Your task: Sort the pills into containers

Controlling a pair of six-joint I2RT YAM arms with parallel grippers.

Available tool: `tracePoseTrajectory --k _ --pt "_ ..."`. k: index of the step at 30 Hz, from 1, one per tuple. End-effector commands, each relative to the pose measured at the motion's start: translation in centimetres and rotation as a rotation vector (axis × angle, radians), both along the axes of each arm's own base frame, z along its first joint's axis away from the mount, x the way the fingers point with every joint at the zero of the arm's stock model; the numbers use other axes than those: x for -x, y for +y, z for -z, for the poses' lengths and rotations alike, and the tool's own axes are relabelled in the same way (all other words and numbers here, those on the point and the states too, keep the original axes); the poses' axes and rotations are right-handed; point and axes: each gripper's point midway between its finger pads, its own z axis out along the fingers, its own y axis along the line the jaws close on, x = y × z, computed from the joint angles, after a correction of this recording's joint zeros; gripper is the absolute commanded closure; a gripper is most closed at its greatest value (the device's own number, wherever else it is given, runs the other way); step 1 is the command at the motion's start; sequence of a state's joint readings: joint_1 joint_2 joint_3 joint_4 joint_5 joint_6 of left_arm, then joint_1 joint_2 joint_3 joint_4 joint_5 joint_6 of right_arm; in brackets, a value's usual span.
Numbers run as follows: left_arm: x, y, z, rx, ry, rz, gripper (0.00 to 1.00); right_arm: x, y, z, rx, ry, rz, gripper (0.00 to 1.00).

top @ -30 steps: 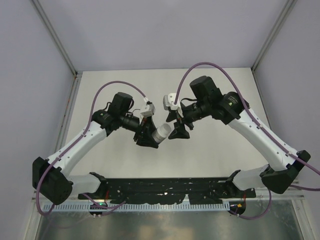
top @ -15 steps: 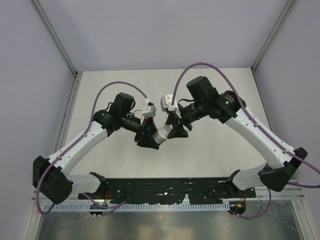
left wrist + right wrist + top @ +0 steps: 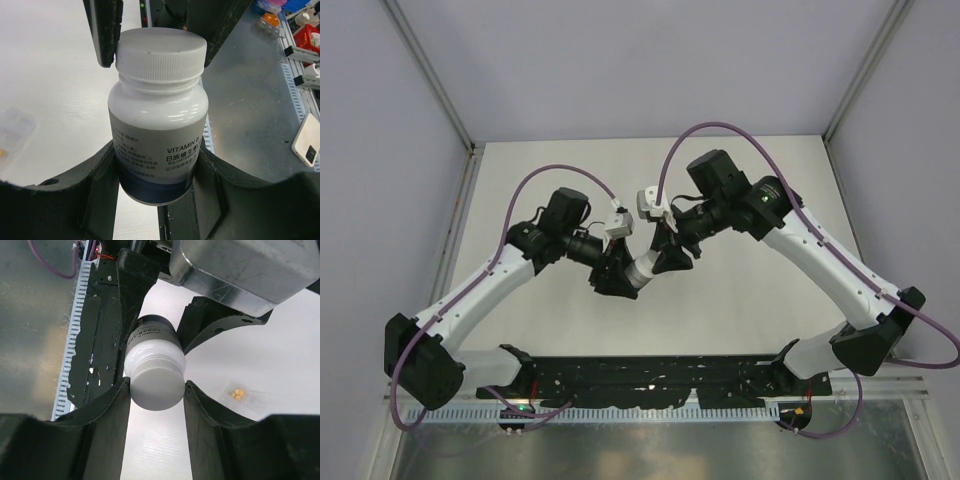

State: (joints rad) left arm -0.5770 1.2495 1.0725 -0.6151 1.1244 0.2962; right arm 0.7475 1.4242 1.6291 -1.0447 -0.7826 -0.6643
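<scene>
In the overhead view, left of centre, your left gripper (image 3: pixel 617 277) is clamped around the lower body of the bottle (image 3: pixel 642 272). It holds the bottle tilted above the table (image 3: pixel 750 310), top aimed up and to the right. That grip has not changed over the last second.

The change is at the centre of the frame. A second ago your right gripper (image 3: pixel 665 258) stood just right of the bottle, jaws apart, with a gap between them and the bottle. It has since slid left and closed on the white cap (image 3: pixel 161 47). In the middle of the right wrist view, its two fingers press against either side of the cap. At the top of the left wrist view, the same dark fingers flank the cap.

The bottle is now held between both arms, body in the left and cap in the right. The cap is still on, so nothing has gone into the bottle yet. This looks like the set-up for twisting the cap off, and your left grip will need to resist that turn.

Right of centre in the right wrist view, the clear packet (image 3: pixel 245 399) lies flat on the table. A few orange pills (image 3: pixel 238 394) show at it, but you cannot tell whether they are inside it or on top.
</scene>
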Motion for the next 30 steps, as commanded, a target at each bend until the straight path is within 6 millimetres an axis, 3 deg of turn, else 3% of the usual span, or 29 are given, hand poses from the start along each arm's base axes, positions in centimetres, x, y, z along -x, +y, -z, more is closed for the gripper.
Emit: tracePoseTrajectory --k 1,17,30 --pt "-1.2 -0.3 -0.9 0.021 -0.11 -0.06 1.0 0.4 0.9 -1.1 -0.032 0.037 -0.013 0.68" --pt "-5.8 0.6 0.6 -0.064 -0.27 -0.346 1.0 -2.7 1.9 1.4 0.023 0.126 0.146 0.78" --pt "-8.2 1.6 1.1 -0.112 -0.383 -0.499 1.0 -5.4 2.2 2.4 0.005 0.293 0.227 0.8"
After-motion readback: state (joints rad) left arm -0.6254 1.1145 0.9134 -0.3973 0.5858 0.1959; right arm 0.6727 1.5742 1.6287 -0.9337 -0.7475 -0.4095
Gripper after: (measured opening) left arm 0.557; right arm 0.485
